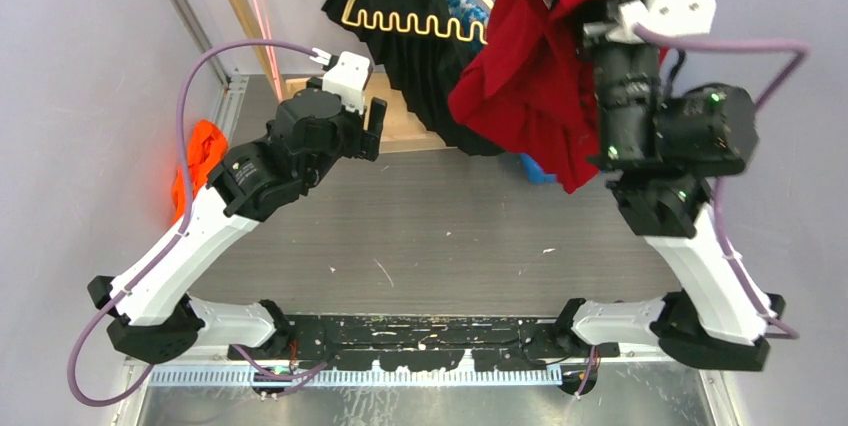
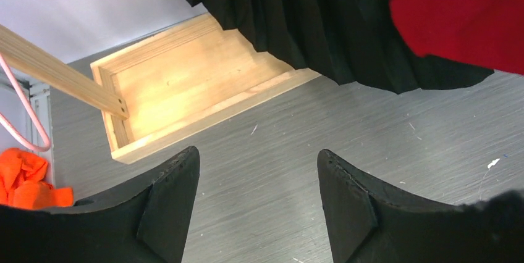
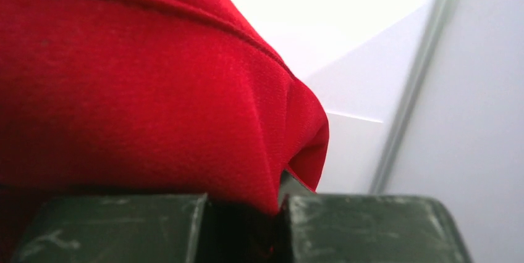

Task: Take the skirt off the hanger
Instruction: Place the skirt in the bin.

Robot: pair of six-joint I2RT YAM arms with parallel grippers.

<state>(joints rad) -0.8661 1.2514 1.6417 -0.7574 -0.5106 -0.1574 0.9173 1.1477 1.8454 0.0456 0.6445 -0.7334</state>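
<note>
A red skirt (image 1: 530, 76) hangs bunched in the air at the back right, in front of a black pleated skirt (image 1: 420, 26). My right gripper (image 1: 565, 11) is raised high and shut on a fold of the red skirt (image 3: 123, 90), with the cloth pinched between its fingers (image 3: 272, 213). No hanger shows on the red skirt. My left gripper (image 1: 375, 126) is open and empty, well above the table beside the wooden rack base (image 2: 185, 84). Its fingers (image 2: 167, 201) frame bare table, with the red skirt (image 2: 463, 16) at the upper right.
The wooden rack base (image 1: 400, 121) and a slanted post (image 2: 55, 71) stand at the back. The black skirt (image 2: 309, 22) hangs over the base. An orange cloth (image 1: 200, 161) lies at the table's left edge. A blue item (image 1: 535, 171) shows under the red skirt.
</note>
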